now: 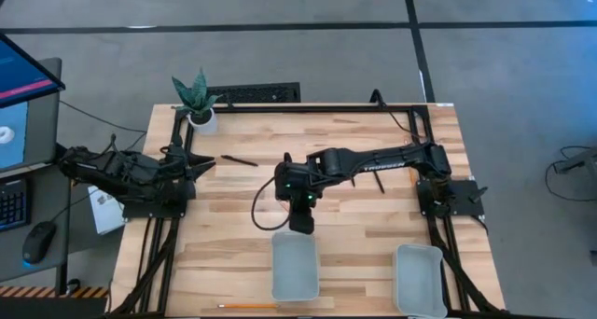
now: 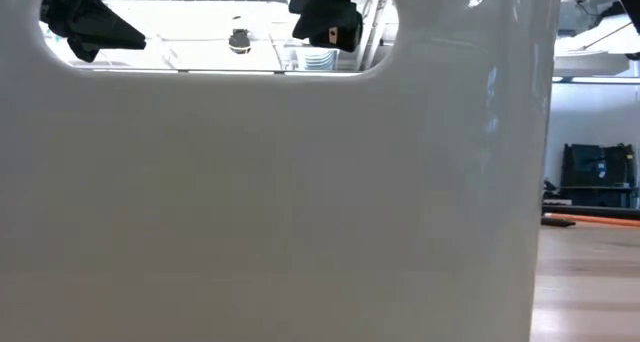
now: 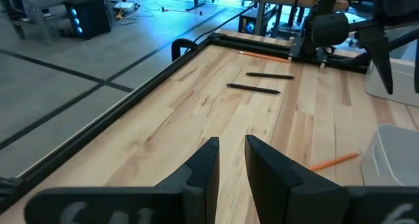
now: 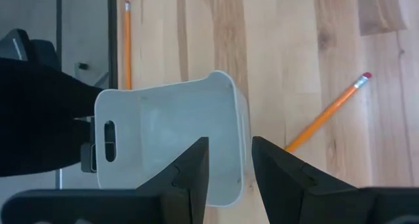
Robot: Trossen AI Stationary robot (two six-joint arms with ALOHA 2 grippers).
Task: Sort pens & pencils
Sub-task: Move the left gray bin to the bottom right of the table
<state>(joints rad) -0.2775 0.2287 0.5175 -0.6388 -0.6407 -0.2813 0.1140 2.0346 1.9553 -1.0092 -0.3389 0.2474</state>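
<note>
While hovering above left bin [image 1: 295,268] at six o'clock, right claw [image 1: 301,221] gapes empty; left claw [image 1: 207,162] parted narrowly, empty, at nine. Pens [image 1: 239,160] lie by left claw and right arm, pencils [image 1: 248,305] at bench [image 1: 354,216] front edge, under right claw and by right frame.

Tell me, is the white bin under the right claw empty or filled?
Empty as far as visible: the right wrist view looks into the white bin and shows bare floor, no pen or pencil; the right claw hides one edge.

Light wooden counter [image 1: 233,216] with black frame. Just below right gripper [image 1: 300,228]: white bin [image 1: 295,268]; second white bin [image 1: 419,278] further right. Orange pencil [image 1: 248,305] at near edge. Black pen [image 1: 239,160] just beside left gripper [image 1: 207,161]. Potted plant [image 1: 198,100] in far corner.
</note>
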